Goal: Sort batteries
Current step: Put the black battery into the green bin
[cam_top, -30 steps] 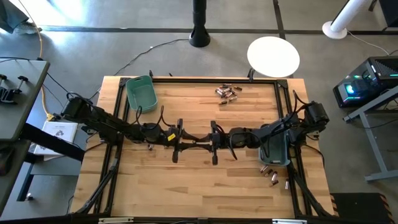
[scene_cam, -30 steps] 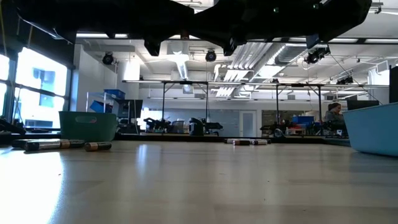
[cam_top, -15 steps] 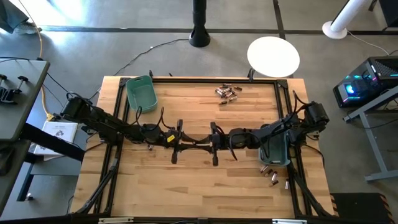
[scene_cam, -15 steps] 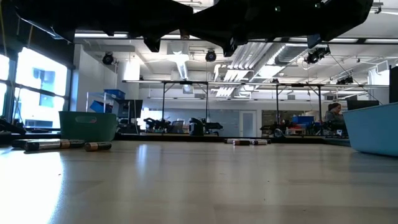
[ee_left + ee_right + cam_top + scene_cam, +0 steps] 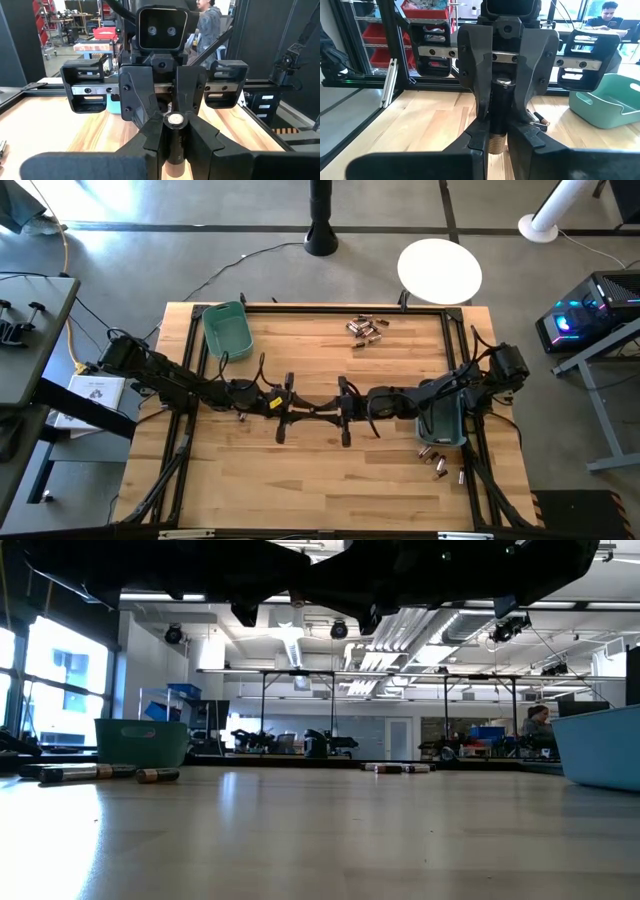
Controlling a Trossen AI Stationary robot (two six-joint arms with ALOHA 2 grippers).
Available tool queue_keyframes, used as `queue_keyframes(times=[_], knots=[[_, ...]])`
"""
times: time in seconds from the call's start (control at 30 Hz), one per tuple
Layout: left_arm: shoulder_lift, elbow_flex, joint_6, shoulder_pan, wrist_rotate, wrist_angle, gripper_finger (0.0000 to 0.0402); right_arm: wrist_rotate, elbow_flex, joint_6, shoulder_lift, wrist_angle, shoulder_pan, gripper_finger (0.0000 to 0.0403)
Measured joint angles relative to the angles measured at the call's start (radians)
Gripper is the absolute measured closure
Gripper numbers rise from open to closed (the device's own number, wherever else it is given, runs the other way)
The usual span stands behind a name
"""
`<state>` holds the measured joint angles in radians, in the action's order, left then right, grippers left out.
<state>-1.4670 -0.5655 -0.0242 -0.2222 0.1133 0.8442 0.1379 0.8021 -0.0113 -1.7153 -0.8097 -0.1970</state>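
One battery (image 5: 498, 112) is sitting between both claws above the middle of the bench (image 5: 320, 480); the left claw (image 5: 286, 409) and right claw (image 5: 343, 409) are meeting tip to tip, each clenching an end of it. More batteries (image 5: 366, 329) are lying loose near the far edge, others (image 5: 436, 461) by the right near corner beside the blue-grey bin (image 5: 441, 420). The green bin (image 5: 228, 329) is standing at the far left corner.
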Motion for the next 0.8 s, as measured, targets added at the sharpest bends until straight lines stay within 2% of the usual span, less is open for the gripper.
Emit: queue_keyframes(times=[0.17, 0.43, 0.53, 0.6, 0.7, 0.8], knots=[[0.000, 0.000, 0.000, 0.000, 0.000, 0.001, 0.0357, 0.009, 0.000, 0.001, 0.000, 0.000, 0.000, 0.0355], [0.000, 0.000, -0.018, 0.000, 0.012, -0.016, 0.0358, 0.006, 0.000, -0.014, 0.000, 0.015, 0.000, 0.0249], [0.000, 0.000, -0.019, 0.000, 0.018, -0.039, 0.0358, 0.010, 0.001, -0.022, 0.007, 0.054, -0.001, 0.0226], [0.008, -0.002, -0.022, 0.001, 0.027, -0.063, 0.0358, 0.047, 0.002, -0.015, 0.019, 0.096, -0.001, 0.0222], [0.039, 0.000, -0.027, -0.009, 0.002, -0.116, 0.0360, 0.163, -0.005, 0.004, 0.039, 0.193, 0.005, 0.0220], [0.068, 0.000, -0.027, -0.008, 0.032, -0.165, 0.0360, 0.267, -0.004, 0.043, 0.060, 0.278, 0.001, 0.0220]])
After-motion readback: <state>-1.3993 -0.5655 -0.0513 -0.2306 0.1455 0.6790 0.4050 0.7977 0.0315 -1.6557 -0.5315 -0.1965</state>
